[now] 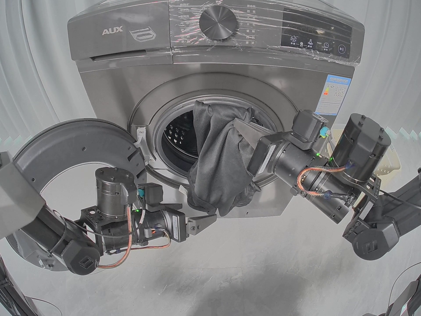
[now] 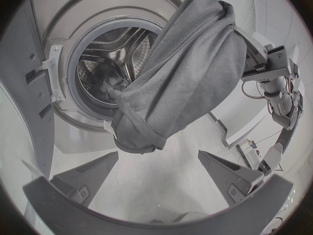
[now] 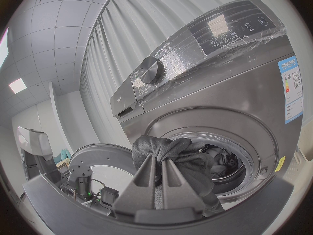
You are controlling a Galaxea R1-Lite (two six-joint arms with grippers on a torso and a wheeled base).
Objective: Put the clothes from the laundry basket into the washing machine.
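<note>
Right end effector [image 1: 240,126] pinches garment [image 1: 221,163]; left end effector [image 2: 157,153] spread; drum [image 2: 97,67] seemingly holds clothes [image 2: 111,88].

The pale grey floor [image 1: 245,260] carried the washing machine [image 1: 219,77], whose round door [image 1: 74,148] hung open toward the robot's left. A pale laundry basket [image 1: 391,165] sat just beside the machine, its base hidden.

Lab-like test room: film-wrapped washing machine [image 1: 123,82], pale curtains [image 1: 26,66] all round, tiled office ceiling [image 3: 42,26].
</note>
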